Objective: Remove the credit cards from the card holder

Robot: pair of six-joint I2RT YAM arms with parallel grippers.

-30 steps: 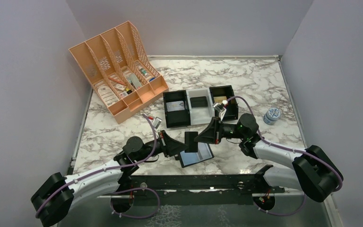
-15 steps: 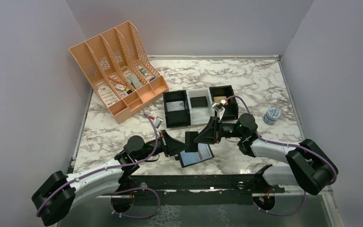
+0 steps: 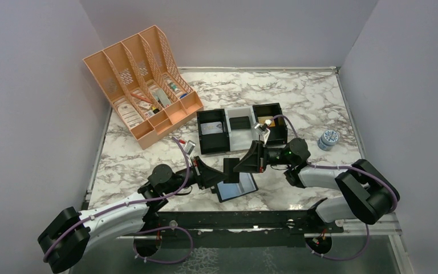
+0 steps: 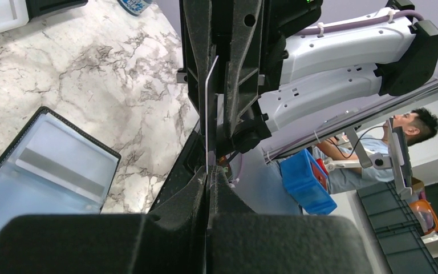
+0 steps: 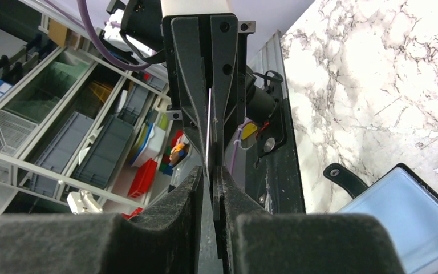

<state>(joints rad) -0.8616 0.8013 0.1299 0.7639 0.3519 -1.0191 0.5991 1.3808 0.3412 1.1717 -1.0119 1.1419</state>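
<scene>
Card holder lies open on the marble table, near centre, blue-grey lining up. One dark credit card stands upright above its far edge. Left gripper pinches the card's left side. Right gripper straddles the right side, jaws a narrow slit; cannot tell whether they press it.

Robotics lab: walled marble table, shelves of storage bins.

Top camera looks down from behind the arms; wrist cameras face each other close up, sharing the card between.
</scene>
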